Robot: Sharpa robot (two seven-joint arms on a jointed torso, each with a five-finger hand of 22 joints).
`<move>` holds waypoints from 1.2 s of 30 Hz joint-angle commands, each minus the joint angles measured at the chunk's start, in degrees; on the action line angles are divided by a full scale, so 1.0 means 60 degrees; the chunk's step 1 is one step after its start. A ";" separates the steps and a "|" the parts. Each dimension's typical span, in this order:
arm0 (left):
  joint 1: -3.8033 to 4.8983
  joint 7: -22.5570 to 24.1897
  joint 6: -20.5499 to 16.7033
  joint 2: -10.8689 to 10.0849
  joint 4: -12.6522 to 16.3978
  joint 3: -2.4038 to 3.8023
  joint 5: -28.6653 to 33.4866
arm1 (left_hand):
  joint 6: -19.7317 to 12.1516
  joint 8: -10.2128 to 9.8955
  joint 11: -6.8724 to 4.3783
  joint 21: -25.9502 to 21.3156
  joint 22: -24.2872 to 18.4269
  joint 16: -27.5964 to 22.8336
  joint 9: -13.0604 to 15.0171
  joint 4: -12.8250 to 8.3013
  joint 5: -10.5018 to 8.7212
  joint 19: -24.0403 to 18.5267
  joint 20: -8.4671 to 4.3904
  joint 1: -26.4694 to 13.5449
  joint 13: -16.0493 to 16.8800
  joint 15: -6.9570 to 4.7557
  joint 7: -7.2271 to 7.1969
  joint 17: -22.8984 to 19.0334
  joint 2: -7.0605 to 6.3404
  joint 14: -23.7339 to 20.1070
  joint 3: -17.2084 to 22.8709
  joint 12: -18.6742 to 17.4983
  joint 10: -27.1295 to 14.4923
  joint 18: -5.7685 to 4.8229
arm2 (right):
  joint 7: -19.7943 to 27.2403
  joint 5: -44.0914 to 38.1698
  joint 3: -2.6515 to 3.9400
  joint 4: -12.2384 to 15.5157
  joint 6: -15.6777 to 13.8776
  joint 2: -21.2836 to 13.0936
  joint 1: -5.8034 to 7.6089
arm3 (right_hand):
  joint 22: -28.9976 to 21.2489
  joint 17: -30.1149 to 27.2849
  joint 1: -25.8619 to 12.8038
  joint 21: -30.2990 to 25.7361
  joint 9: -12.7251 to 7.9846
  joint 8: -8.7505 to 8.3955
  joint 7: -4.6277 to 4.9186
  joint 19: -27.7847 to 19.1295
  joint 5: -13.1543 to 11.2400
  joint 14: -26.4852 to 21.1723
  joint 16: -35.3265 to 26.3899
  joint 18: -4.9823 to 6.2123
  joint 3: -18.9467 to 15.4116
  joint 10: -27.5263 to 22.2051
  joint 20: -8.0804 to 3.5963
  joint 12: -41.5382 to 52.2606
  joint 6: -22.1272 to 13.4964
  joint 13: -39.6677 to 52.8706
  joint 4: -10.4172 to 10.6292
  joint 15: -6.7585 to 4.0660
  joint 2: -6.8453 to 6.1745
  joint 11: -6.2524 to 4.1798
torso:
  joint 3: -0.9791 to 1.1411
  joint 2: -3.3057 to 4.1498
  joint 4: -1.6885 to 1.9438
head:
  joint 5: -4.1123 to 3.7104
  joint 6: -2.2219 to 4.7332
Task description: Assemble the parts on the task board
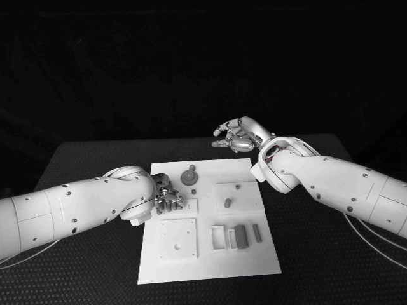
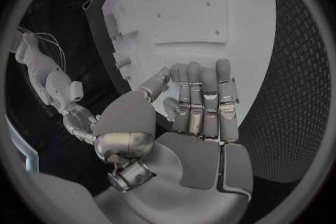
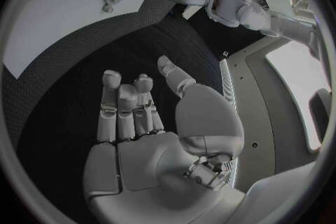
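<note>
The white task board (image 1: pixel 208 254) lies mid-desk (image 1: pixel 93 159). The left hand (image 1: pixel 167 196) hovers low over the board's left side, fingers straight and side by side, nothing in its grip. The right hand (image 1: pixel 238 135) hangs beyond the board's far edge, over the black desk, fingers loosely spread and empty. A gear part (image 1: pixel 190 176) sits on the board's far section, and slim parts (image 1: pixel 241 234) lie nearer, right of centre.
</note>
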 commanded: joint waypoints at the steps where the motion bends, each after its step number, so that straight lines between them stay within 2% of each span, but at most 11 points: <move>1: -0.0044 0.0021 0.0180 0.0042 0.0018 -0.0024 0.0022 | -0.0010 -0.0061 -0.0007 -0.0030 0.0017 0.0060 -0.0004 0.0075 -0.0026 0.0000 -0.0057 -0.0064 -0.0018 -0.0040 0.0033 -0.0017 -0.0062 0.0018 -0.0009 0.0043 -0.0073 -0.0142 | 0.0019 -0.0026 0.0005 0.0015 0.0117 0.0000 0.0001 | 0.0069 -0.0013 0.0019 -0.0061 -0.0010 -0.0061 0.0244 0.0039 -0.0030 0.0048 0.0010 0.0125 -0.0058 -0.0015 -0.0055 0.0053 -0.0208 -0.0014 0.0019 -0.0017 0.0085 0.0062 | -0.0005 0.0000 0.0002 | -0.0004 -0.0010; 5: -0.0044 0.0033 0.0151 0.0041 0.0022 -0.0024 0.0022 | -0.0010 -0.0062 -0.0008 -0.0027 0.0039 0.0106 0.0004 0.0149 -0.0050 0.0019 -0.0071 -0.0118 -0.0037 -0.0054 0.0031 -0.0032 -0.0178 0.0022 -0.0033 0.0063 -0.0083 -0.0142 | 0.0018 -0.0026 0.0005 0.0014 0.0119 -0.0001 0.0001 | 0.0069 -0.0013 0.0018 -0.0062 -0.0011 -0.0063 0.0244 0.0039 -0.0030 0.0047 0.0010 0.0125 -0.0060 -0.0015 -0.0055 0.0053 -0.0210 -0.0015 0.0018 -0.0017 0.0085 0.0062 | -0.0006 0.0000 0.0002 | -0.0008 -0.0014; 13: -0.0044 0.0084 0.0103 0.0019 0.0022 -0.0023 0.0022 | -0.0020 -0.0050 -0.0005 -0.0029 0.0087 0.0203 0.0044 0.0364 -0.0090 0.0043 -0.0086 -0.0353 -0.0068 -0.0069 0.0034 -0.0058 -0.0636 -0.0002 -0.0164 0.0109 -0.0095 -0.0140 | 0.0018 -0.0026 0.0006 0.0011 0.0115 -0.0004 0.0001 | 0.0069 -0.0015 0.0014 -0.0064 -0.0011 -0.0066 0.0245 0.0039 -0.0031 0.0046 0.0009 0.0125 -0.0064 -0.0017 -0.0054 0.0054 -0.0213 -0.0018 0.0018 -0.0017 0.0082 0.0063 | -0.0005 -0.0002 0.0010 | -0.0010 -0.0020; 14: -0.0045 0.0096 0.0093 0.0012 0.0025 -0.0022 0.0022 | -0.0034 -0.0048 0.0003 -0.0038 0.0100 0.0222 0.0058 0.0347 -0.0081 0.0023 -0.0072 -0.0518 -0.0073 -0.0064 0.0043 -0.0062 -0.0670 -0.0018 -0.0378 0.0115 -0.0107 -0.0138 | 0.0019 -0.0026 0.0006 0.0009 0.0115 -0.0003 0.0001 | 0.0069 -0.0015 0.0014 -0.0064 -0.0011 -0.0066 0.0245 0.0039 -0.0031 0.0046 0.0009 0.0125 -0.0064 -0.0017 -0.0054 0.0054 -0.0213 -0.0018 0.0019 -0.0016 0.0082 0.0063 | -0.0005 0.0000 0.0010 | -0.0010 -0.0021; 15: -0.0045 0.0105 0.0082 0.0008 0.0025 -0.0022 0.0022 | -0.0056 -0.0037 -0.0012 -0.0057 0.0131 0.0265 0.0097 0.0110 -0.0090 -0.0002 -0.0095 -0.0586 -0.0083 -0.0079 0.0027 -0.0077 -0.0530 -0.0058 -0.0740 0.0138 -0.0126 -0.0132 | 0.0019 -0.0026 0.0006 0.0009 0.0113 -0.0003 0.0001 | 0.0069 -0.0015 0.0013 -0.0064 -0.0012 -0.0066 0.0245 0.0039 -0.0031 0.0046 0.0009 0.0125 -0.0064 -0.0017 -0.0054 0.0054 -0.0213 -0.0018 0.0019 -0.0016 0.0082 0.0063 | -0.0005 0.0001 0.0009 | -0.0014 -0.0021; 30: -0.0045 0.0231 -0.0066 -0.0093 0.0083 -0.0007 0.0022 | -0.0055 -0.0044 -0.0028 -0.0112 0.0124 0.0303 0.0120 0.0083 -0.0088 0.0022 -0.0128 -0.0829 -0.0116 -0.0104 0.0010 -0.0126 -0.0738 -0.0072 -0.1037 0.0161 -0.0130 -0.0122 | 0.0024 -0.0026 0.0006 -0.0022 0.0110 0.0007 0.0001 | 0.0069 -0.0017 0.0003 -0.0066 -0.0013 -0.0071 0.0247 0.0040 -0.0031 0.0045 0.0010 0.0125 -0.0071 -0.0018 -0.0052 0.0055 -0.0217 -0.0023 0.0023 -0.0015 0.0082 0.0065 | -0.0001 -0.0004 0.0009 | -0.0015 -0.0008; 34: -0.0042 0.0270 -0.0093 -0.0232 0.0189 0.0075 0.0039 | -0.0063 -0.0051 -0.0028 -0.0124 0.0121 0.0303 0.0121 0.0056 -0.0087 0.0021 -0.0131 -0.0812 -0.0124 -0.0107 0.0010 -0.0137 -0.0786 -0.0080 -0.1048 0.0159 -0.0139 -0.0121 | 0.0030 -0.0026 0.0006 -0.0066 0.0099 0.0007 0.0001 | 0.0069 -0.0018 -0.0003 -0.0067 -0.0013 -0.0072 0.0247 0.0040 -0.0031 0.0045 0.0010 0.0125 -0.0074 -0.0018 -0.0051 0.0056 -0.0218 -0.0024 0.0025 -0.0014 0.0082 0.0066 | -0.0001 -0.0009 0.0007 | -0.0006 0.0021; 35: -0.0041 0.0272 -0.0091 -0.0255 0.0201 0.0126 0.0044 | -0.0065 -0.0052 -0.0028 -0.0127 0.0121 0.0302 0.0121 0.0053 -0.0087 0.0020 -0.0131 -0.0811 -0.0126 -0.0107 0.0010 -0.0139 -0.0795 -0.0082 -0.1050 0.0159 -0.0141 -0.0122 | 0.0032 -0.0026 0.0006 -0.0079 0.0097 0.0005 0.0001 | 0.0069 -0.0018 -0.0004 -0.0067 -0.0013 -0.0072 0.0247 0.0040 -0.0031 0.0045 0.0010 0.0125 -0.0074 -0.0019 -0.0051 0.0056 -0.0219 -0.0024 0.0025 -0.0014 0.0082 0.0066 | -0.0001 -0.0009 0.0007 | -0.0006 0.0021; 36: -0.0041 0.0270 -0.0064 -0.0271 0.0205 0.0239 0.0054 | -0.0068 -0.0055 -0.0027 -0.0131 0.0119 0.0301 0.0121 0.0049 -0.0087 0.0018 -0.0131 -0.0809 -0.0128 -0.0107 0.0012 -0.0143 -0.0808 -0.0085 -0.1052 0.0158 -0.0145 -0.0123 | 0.0032 -0.0026 0.0006 -0.0101 0.0097 0.0007 0.0001 | 0.0069 -0.0018 -0.0006 -0.0068 -0.0013 -0.0073 0.0248 0.0040 -0.0031 0.0045 0.0010 0.0125 -0.0075 -0.0019 -0.0051 0.0056 -0.0219 -0.0024 0.0025 -0.0014 0.0081 0.0066 | 0.0000 -0.0013 0.0009 | -0.0014 0.0053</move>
